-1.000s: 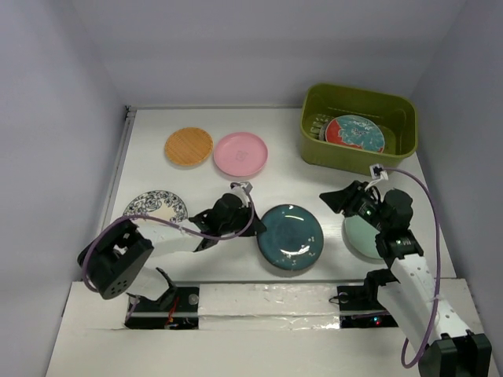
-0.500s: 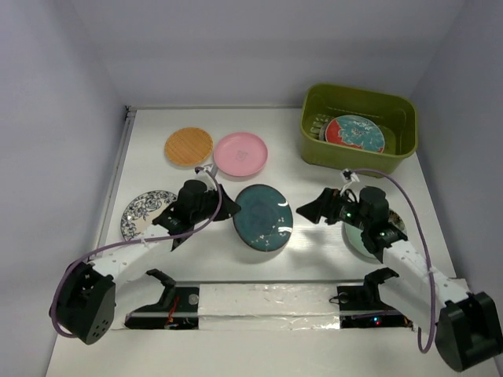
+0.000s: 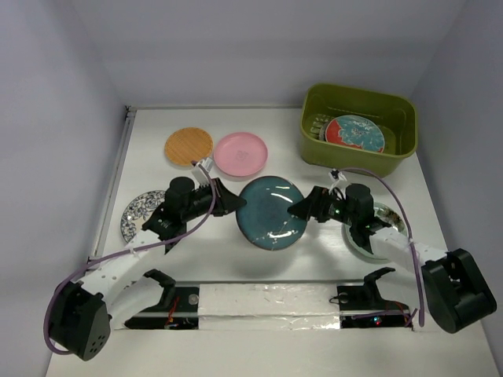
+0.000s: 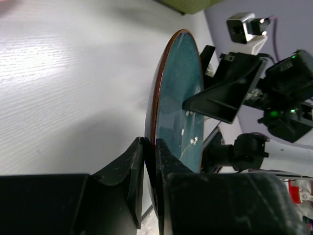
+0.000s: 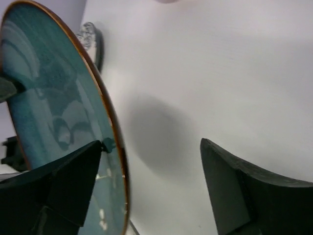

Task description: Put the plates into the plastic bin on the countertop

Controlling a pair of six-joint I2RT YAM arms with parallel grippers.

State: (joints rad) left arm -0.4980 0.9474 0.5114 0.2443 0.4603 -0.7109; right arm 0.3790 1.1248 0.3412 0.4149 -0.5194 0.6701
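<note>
Teal plate (image 3: 271, 212) held tilted above the desk (image 3: 275, 149), short of the bin (image 3: 354, 161). Left fingers (image 4: 133, 169) clamp its rim; right fingers (image 5: 230, 181) stand apart astride the opposite edge. Rigid, glossy, probably slippery and breakable: grip the rim.

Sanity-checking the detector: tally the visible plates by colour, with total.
wood-tan plate: 1
pink plate: 1
grey patterned plate: 1
dark teal plate: 1
mint green plate: 1
red-teal floral plate: 1
Total: 6
</note>
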